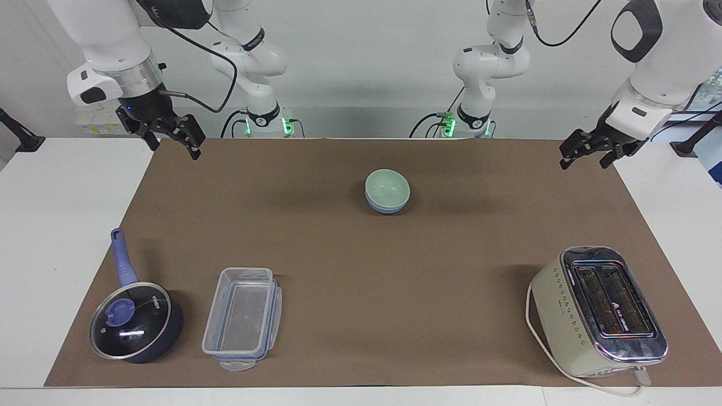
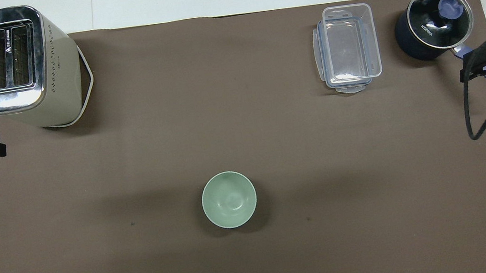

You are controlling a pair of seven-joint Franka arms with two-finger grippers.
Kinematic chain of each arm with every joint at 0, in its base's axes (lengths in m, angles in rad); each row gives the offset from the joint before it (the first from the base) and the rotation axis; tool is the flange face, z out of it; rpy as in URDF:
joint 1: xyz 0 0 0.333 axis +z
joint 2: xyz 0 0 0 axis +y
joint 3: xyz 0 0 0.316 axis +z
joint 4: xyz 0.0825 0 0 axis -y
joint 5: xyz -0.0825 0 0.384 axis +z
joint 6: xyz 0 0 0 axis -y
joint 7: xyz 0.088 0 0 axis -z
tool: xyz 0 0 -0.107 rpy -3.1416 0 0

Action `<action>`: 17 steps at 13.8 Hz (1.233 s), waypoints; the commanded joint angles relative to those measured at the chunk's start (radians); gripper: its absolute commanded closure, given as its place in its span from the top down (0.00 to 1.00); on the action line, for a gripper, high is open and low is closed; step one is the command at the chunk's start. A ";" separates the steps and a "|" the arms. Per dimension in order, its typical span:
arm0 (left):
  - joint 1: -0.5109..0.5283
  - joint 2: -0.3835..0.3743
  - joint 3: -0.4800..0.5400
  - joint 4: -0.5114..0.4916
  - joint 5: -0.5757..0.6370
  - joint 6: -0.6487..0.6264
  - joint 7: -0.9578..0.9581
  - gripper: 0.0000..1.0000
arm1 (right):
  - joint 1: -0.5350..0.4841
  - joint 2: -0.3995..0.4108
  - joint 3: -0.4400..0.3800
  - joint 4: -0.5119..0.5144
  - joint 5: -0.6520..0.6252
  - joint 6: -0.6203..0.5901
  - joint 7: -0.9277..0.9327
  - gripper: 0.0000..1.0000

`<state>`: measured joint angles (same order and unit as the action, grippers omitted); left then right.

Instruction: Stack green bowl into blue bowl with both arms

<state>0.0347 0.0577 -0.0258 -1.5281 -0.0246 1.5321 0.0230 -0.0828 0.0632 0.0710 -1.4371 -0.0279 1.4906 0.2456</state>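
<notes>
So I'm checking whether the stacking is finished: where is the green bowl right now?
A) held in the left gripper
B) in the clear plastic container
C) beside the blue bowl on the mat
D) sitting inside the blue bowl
D: the green bowl sits nested in the blue bowl, whose rim shows just beneath it, and both grippers hang empty over the mat's ends.
</notes>
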 commanded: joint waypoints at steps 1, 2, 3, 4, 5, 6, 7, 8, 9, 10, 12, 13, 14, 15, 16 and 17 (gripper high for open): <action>0.010 -0.004 -0.006 0.002 0.011 -0.015 -0.003 1.00 | -0.005 -0.045 0.006 -0.065 -0.004 0.005 -0.019 1.00; 0.010 -0.004 -0.006 0.002 0.009 -0.015 -0.003 1.00 | -0.003 -0.046 0.006 -0.066 -0.006 0.011 -0.017 1.00; 0.010 -0.004 -0.006 0.002 0.009 -0.015 -0.003 1.00 | -0.002 -0.048 0.006 -0.069 -0.006 0.013 -0.016 1.00; 0.010 -0.004 -0.006 0.002 0.011 -0.015 -0.003 1.00 | 0.000 -0.063 0.007 -0.094 -0.006 0.013 -0.014 1.00; 0.008 -0.004 -0.006 0.002 0.011 -0.015 -0.003 1.00 | 0.000 -0.077 0.007 -0.117 -0.006 0.028 -0.016 1.00; 0.010 -0.004 -0.006 0.003 0.011 -0.015 -0.003 1.00 | -0.002 -0.078 0.007 -0.120 -0.006 0.040 -0.019 1.00; 0.010 -0.004 -0.006 0.002 0.009 -0.015 -0.003 1.00 | -0.003 -0.080 0.007 -0.123 -0.006 0.039 -0.016 1.00; 0.010 -0.004 -0.006 0.002 0.011 -0.015 -0.003 1.00 | 0.000 -0.086 0.007 -0.132 -0.006 0.039 -0.014 1.00; 0.010 -0.004 -0.006 0.002 0.011 -0.015 -0.003 1.00 | 0.000 -0.097 0.007 -0.147 -0.006 0.039 -0.012 1.00; 0.010 -0.004 -0.006 0.003 0.009 -0.015 -0.003 1.00 | 0.000 -0.101 0.007 -0.158 -0.006 0.040 -0.017 1.00; 0.008 -0.005 -0.006 0.003 0.011 -0.015 -0.003 1.00 | -0.002 -0.102 0.007 -0.158 -0.006 0.040 -0.019 1.00; 0.010 -0.004 -0.006 0.002 0.011 -0.015 -0.003 1.00 | 0.000 -0.102 0.007 -0.157 -0.006 0.040 -0.019 1.00; 0.010 -0.005 -0.006 0.002 0.009 -0.015 -0.003 1.00 | -0.002 -0.100 0.007 -0.154 -0.006 0.040 -0.019 1.00; 0.010 -0.004 -0.006 0.002 0.011 -0.015 -0.003 1.00 | -0.002 -0.100 0.007 -0.152 -0.006 0.040 -0.020 1.00; 0.010 -0.004 -0.006 0.002 0.011 -0.015 -0.003 1.00 | -0.002 -0.101 0.007 -0.149 -0.006 0.039 -0.020 1.00; 0.010 -0.004 -0.006 0.002 0.009 -0.015 -0.003 1.00 | -0.002 -0.102 0.007 -0.148 -0.006 0.036 -0.025 1.00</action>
<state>0.0347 0.0577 -0.0258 -1.5281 -0.0246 1.5321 0.0230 -0.0805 -0.0112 0.0742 -1.5545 -0.0279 1.5062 0.2455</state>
